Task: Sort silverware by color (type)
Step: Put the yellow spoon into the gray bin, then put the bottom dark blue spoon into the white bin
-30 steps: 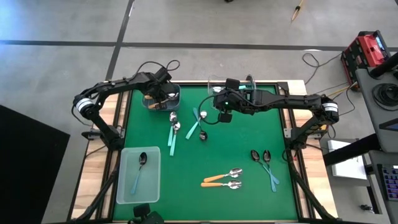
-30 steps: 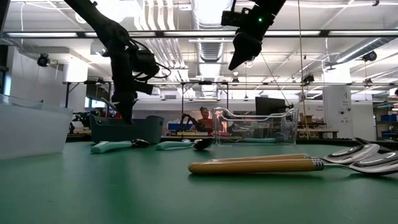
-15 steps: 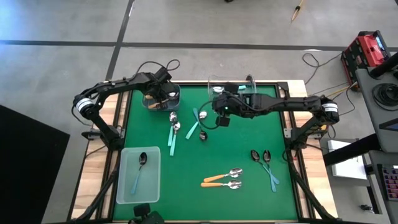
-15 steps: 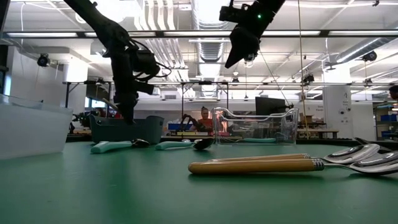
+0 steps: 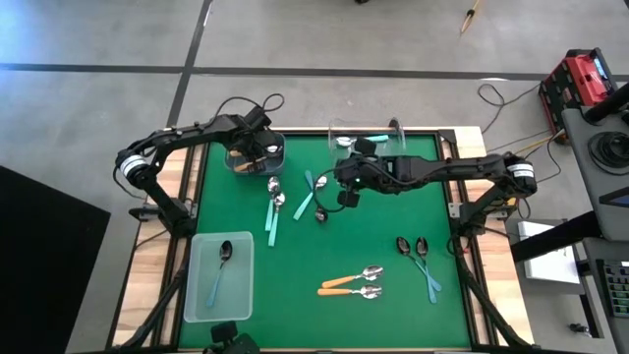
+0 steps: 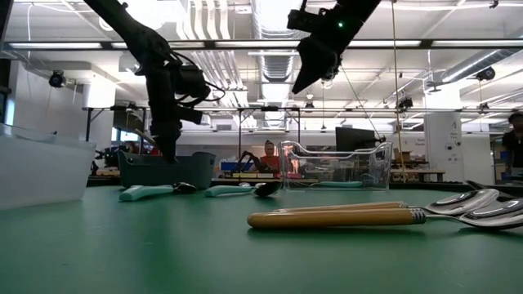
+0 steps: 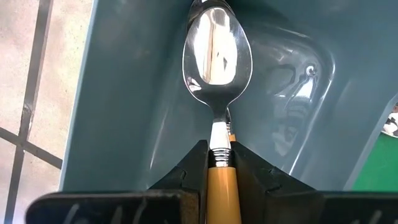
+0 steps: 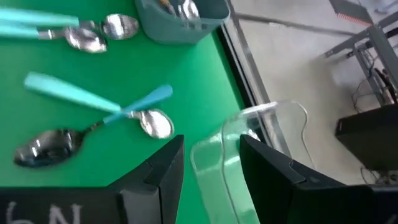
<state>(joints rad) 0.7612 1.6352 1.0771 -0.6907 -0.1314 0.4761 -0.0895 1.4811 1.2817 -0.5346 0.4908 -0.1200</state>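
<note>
My left gripper (image 5: 257, 147) hangs over the grey-blue bin (image 5: 279, 147) at the table's far left, shut on an orange-handled spoon (image 7: 214, 56) whose silver bowl points down into the bin. My right gripper (image 5: 345, 194) hovers open high above the middle of the far half, with nothing between its fingers (image 8: 208, 165). Below it, a teal-handled spoon lies crossed on the green mat with a blue-handled, dark-bowled spoon (image 8: 46, 146). Two more teal-handled spoons (image 5: 274, 208) lie to their left. My left gripper pinches the spoon's orange handle (image 7: 221, 183) between its two fingers, close to where the handle meets the metal neck. The fingers point steeply down and lie along the spoon. The spoon hangs bowl-first inside the bin; whether it touches the bottom I cannot tell.
A clear bin (image 5: 371, 138) stands at the far edge, right of the grey one. A translucent white bin (image 5: 218, 285) at the near left holds one spoon. Two orange-handled spoons (image 5: 351, 285) lie near the front, and two dark spoons with light-blue handles (image 5: 421, 258) lie at the right.
My right gripper has drifted toward the table's front edge and a little down, rolling slightly, still open and holding nothing.
</note>
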